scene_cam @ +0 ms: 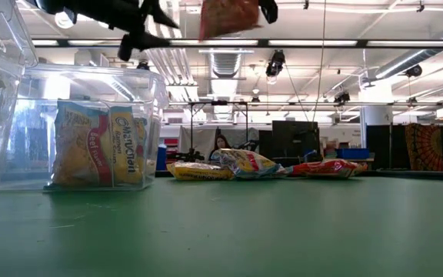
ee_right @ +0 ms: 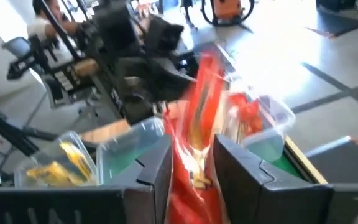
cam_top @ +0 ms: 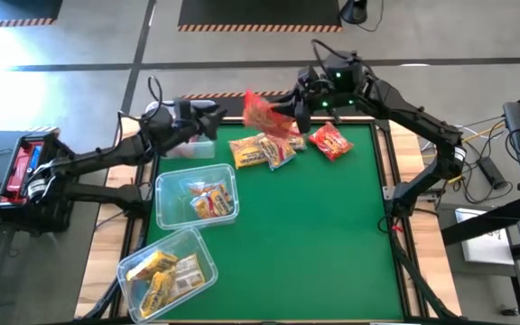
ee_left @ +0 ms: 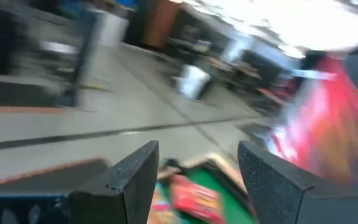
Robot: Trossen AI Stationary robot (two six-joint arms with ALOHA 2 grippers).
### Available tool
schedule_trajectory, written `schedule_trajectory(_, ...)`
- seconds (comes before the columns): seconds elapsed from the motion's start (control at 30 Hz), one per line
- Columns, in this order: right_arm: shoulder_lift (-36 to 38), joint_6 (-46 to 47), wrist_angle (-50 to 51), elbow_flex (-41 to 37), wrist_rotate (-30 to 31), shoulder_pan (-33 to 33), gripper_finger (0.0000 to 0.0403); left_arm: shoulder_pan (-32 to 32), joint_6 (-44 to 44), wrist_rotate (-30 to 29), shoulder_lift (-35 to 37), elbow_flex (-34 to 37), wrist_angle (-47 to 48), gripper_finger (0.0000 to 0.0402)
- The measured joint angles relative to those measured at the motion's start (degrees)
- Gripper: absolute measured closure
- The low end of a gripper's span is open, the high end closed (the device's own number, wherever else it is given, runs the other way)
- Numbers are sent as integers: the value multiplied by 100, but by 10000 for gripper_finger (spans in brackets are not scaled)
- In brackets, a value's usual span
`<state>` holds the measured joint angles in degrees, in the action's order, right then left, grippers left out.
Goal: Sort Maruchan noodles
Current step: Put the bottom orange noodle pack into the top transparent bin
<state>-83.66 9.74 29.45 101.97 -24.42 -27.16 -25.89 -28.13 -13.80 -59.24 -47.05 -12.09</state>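
Left gripper (cam_top: 213,124) hangs above the table's far left edge, its two dark fingers (ee_left: 126,180) spread apart with nothing between them. Below it on the green table (cam_top: 332,244) sit three clear bins. The near bin (cam_top: 130,271) holds yellow packets (cam_top: 162,275), glossy and crinkled. The middle bin (cam_top: 162,191) holds packets (cam_top: 208,200) in yellow and orange with red print, standing on edge against the wall (in the low view the lettering reads sideways).

Right of the bins, near the far edge, a small heap of loose packets (cam_top: 262,151) lies flat: yellow wrappers with blue and red markings, overlapping one another. Just beside the heap a red packet (cam_top: 329,141) lies alone, shiny, with a yellow patch on its face.

Above the heap, the right gripper (cam_top: 292,113) is lifted off the table and pinches a held packet (ee_right: 194,162) between its fingers (ee_right: 151,174). That packet is red with orange and yellow print, creased, and hangs on edge in the air between the two grippers, clear of the table. The right wrist view is blurred, so its print cannot be read.
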Motion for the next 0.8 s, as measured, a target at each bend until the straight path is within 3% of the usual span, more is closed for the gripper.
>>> schedule_trajectory(0.07,0,133,-171,0,-1,0,296,0,-13,-212,-32,11,138,198)
schedule_trajectory(0.3,-189,602,210,-13,-60,26,334,9,67,131,50,20,796,198)
schedule_trajectory(0.5,-466,570,1322,-13,60,18,372,11,185,244,133,17,1163,198)
schedule_trajectory(0.7,-1019,262,2553,-13,-8,-28,340,11,152,250,143,17,1458,198)
schedule_trajectory(0.8,-1347,-63,3118,-15,-16,-22,308,9,42,701,122,17,1455,198)
